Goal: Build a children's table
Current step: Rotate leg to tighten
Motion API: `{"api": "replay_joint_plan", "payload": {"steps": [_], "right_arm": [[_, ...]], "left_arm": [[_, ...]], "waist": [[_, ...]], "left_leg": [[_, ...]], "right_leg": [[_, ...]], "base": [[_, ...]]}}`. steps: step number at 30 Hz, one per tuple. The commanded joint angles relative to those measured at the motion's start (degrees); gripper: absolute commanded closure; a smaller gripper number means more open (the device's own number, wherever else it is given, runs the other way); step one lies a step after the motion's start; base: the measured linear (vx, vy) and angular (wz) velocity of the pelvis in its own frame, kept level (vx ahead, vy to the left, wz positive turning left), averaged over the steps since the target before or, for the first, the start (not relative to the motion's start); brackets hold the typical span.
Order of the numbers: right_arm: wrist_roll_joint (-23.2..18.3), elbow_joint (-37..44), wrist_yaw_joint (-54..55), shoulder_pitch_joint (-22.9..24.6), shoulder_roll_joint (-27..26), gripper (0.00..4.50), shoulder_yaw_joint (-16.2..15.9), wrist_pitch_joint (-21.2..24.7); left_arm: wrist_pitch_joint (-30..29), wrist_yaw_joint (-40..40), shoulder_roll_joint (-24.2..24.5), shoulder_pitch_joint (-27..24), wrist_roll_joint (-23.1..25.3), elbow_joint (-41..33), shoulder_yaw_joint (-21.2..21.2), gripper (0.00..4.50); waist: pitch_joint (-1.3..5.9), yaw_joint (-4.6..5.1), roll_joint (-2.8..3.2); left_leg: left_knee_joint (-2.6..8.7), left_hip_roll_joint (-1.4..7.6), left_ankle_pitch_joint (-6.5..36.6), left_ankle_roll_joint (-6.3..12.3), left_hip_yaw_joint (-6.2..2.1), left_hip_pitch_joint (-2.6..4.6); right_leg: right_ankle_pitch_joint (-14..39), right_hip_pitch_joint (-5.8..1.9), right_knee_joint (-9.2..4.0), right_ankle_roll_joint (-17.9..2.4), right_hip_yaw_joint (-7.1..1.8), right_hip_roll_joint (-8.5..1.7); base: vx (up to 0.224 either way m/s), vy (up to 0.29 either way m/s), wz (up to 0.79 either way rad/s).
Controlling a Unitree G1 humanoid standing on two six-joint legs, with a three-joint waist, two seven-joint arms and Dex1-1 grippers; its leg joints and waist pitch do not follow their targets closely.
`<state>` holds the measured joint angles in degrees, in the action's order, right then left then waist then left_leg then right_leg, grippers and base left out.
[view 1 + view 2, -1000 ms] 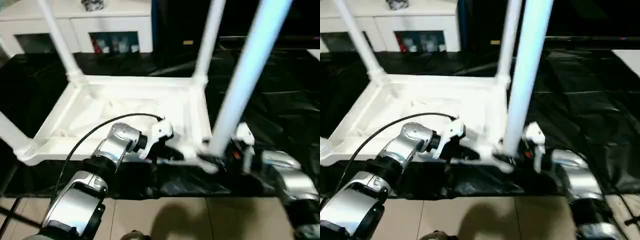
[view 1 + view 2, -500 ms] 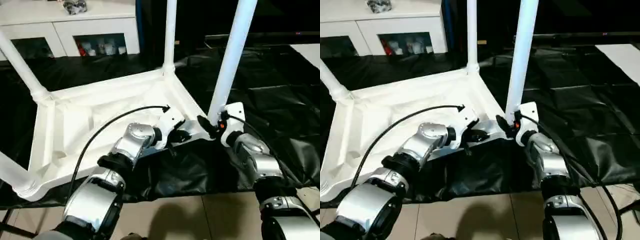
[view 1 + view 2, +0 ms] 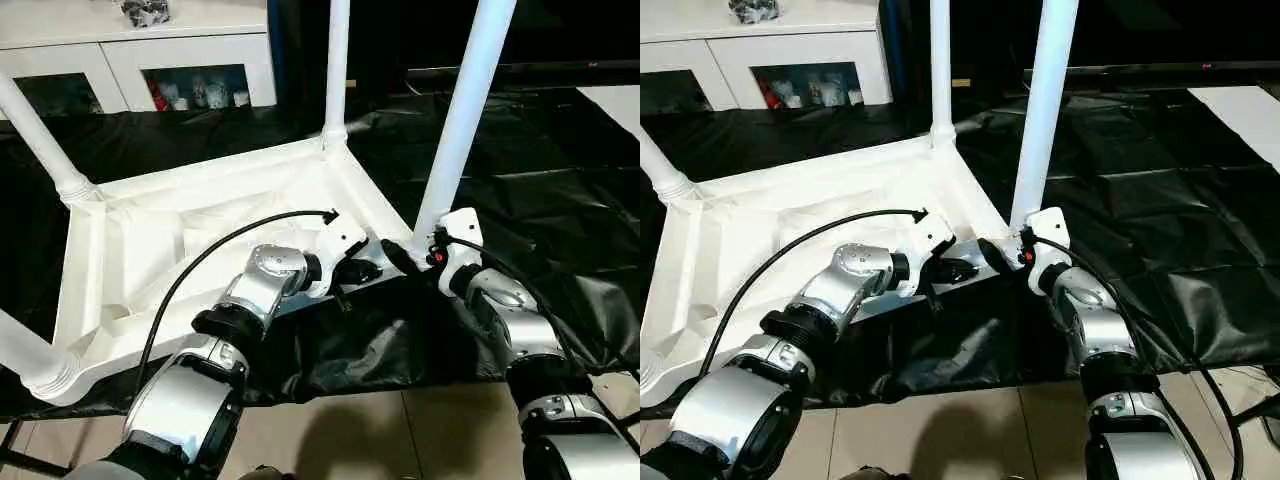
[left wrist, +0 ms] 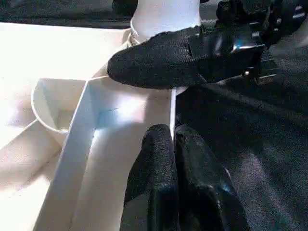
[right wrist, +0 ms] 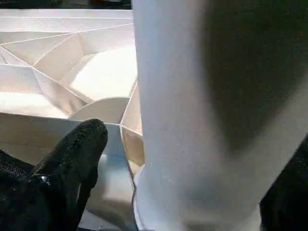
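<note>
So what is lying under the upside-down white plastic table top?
Under the upside-down white plastic table top lies a crinkled black plastic sheet, spreading out past its edges. The top covers whatever is directly beneath it.

The upturned white plastic table top (image 3: 200, 225) has open ribbed hollows between its upright white tube legs (image 3: 466, 110). At the near corner, the left gripper (image 4: 174, 139) and right gripper (image 3: 400, 260) crowd the rim; black sheet (image 3: 560, 180) beyond lies free.

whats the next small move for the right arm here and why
Probably press the leg straight down into its corner socket. The right tool sits at that leg's base on the upturned table top, while the left tool, fingers together, rests on the rim beside it. Whether the leg is fully seated cannot be told.
</note>
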<state>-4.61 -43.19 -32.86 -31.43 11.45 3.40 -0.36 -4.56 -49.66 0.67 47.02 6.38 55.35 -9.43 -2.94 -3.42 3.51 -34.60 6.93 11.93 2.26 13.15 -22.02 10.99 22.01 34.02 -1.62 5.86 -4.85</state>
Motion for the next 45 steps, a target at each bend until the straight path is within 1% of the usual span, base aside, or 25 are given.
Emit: {"api": "replay_joint_plan", "payload": {"steps": [1,6,10,19,20,21,25,29,33,45], "right_arm": [[0.60,-2.41,-4.49,1.36,-4.16,0.08,-7.04,1.88],[0.60,-2.41,-4.49,1.36,-4.16,0.08,-7.04,1.88],[0.60,-2.41,-4.49,1.36,-4.16,0.08,-7.04,1.88],[0.60,-2.41,-4.49,1.36,-4.16,0.08,-7.04,1.88],[0.72,-2.05,-6.74,1.67,-3.75,0.08,-7.00,0.61],[0.72,-2.05,-6.74,1.67,-3.75,0.08,-7.00,0.61],[0.72,-2.05,-6.74,1.67,-3.75,0.08,-7.00,0.61],[0.72,-2.05,-6.74,1.67,-3.75,0.08,-7.00,0.61],[0.72,-2.05,-6.74,1.67,-3.75,0.08,-7.00,0.61],[0.72,-2.05,-6.74,1.67,-3.75,0.08,-7.00,0.61]], "left_arm": [[2.30,-0.52,-3.59,1.89,-2.42,-1.72,-0.81,4.50],[2.30,-0.52,-3.59,1.89,-2.42,-1.72,-0.81,4.50],[2.30,-0.52,-3.59,1.89,-2.42,-1.72,-0.81,4.50],[2.30,-0.52,-3.59,1.89,-2.42,-1.72,-0.81,4.50],[2.78,-1.94,-3.16,1.60,-2.28,-1.90,-1.01,4.50],[2.78,-1.94,-3.16,1.60,-2.28,-1.90,-1.01,4.50],[2.78,-1.94,-3.16,1.60,-2.28,-1.90,-1.01,4.50],[2.78,-1.94,-3.16,1.60,-2.28,-1.90,-1.01,4.50],[2.78,-1.94,-3.16,1.60,-2.28,-1.90,-1.01,4.50],[2.78,-1.94,-3.16,1.60,-2.28,-1.90,-1.01,4.50]], "waist": [[3.52,-0.29,-0.78],[3.49,-0.30,-0.80],[3.46,-0.32,-0.83],[3.42,-0.28,-0.81],[3.42,-0.31,-0.64],[3.41,-0.28,-0.73],[3.52,-0.28,-0.75],[3.46,-0.33,-0.73],[3.50,-0.29,-0.77],[3.43,-0.33,-0.75]], "left_leg": [[4.77,8.09,11.87,2.83,-4.41,1.27],[4.75,8.09,11.79,2.94,-4.43,1.18],[4.75,8.07,12.28,2.73,-4.41,1.25],[4.85,8.11,12.61,2.49,-4.45,1.22],[4.87,8.14,12.69,2.39,-4.50,1.25],[4.86,8.11,12.88,2.41,-4.46,1.19],[4.80,8.10,11.60,3.11,-4.40,1.14],[4.80,8.12,12.08,3.01,-4.43,1.17],[4.81,8.13,11.96,3.03,-4.41,1.18],[4.82,8.13,12.23,2.92,-4.44,1.15]], "right_leg": [[6.12,-2.28,-3.80,-15.22,-4.38,-7.37],[6.25,-2.31,-3.85,-15.18,-4.43,-7.45],[7.24,-2.29,-4.01,-15.01,-4.46,-7.51],[7.43,-2.25,-4.01,-14.96,-4.50,-7.48],[7.48,-2.24,-4.01,-14.95,-4.49,-7.50],[7.41,-2.27,-4.03,-14.88,-4.46,-7.47],[5.25,-2.31,-3.74,-15.37,-4.41,-7.41],[6.67,-2.29,-3.91,-15.19,-4.41,-7.45],[6.00,-2.27,-3.84,-15.31,-4.43,-7.43],[7.05,-2.26,-3.99,-15.12,-4.46,-7.49]], "base": [[0.000,0.000,0.00],[0.000,0.000,0.00],[0.000,0.000,0.00],[0.000,0.000,0.00],[0.000,0.000,0.00],[0.000,0.000,0.00],[0.000,0.000,0.00],[0.000,0.000,0.00],[0.000,0.000,0.00],[0.000,0.000,0.00]]}}
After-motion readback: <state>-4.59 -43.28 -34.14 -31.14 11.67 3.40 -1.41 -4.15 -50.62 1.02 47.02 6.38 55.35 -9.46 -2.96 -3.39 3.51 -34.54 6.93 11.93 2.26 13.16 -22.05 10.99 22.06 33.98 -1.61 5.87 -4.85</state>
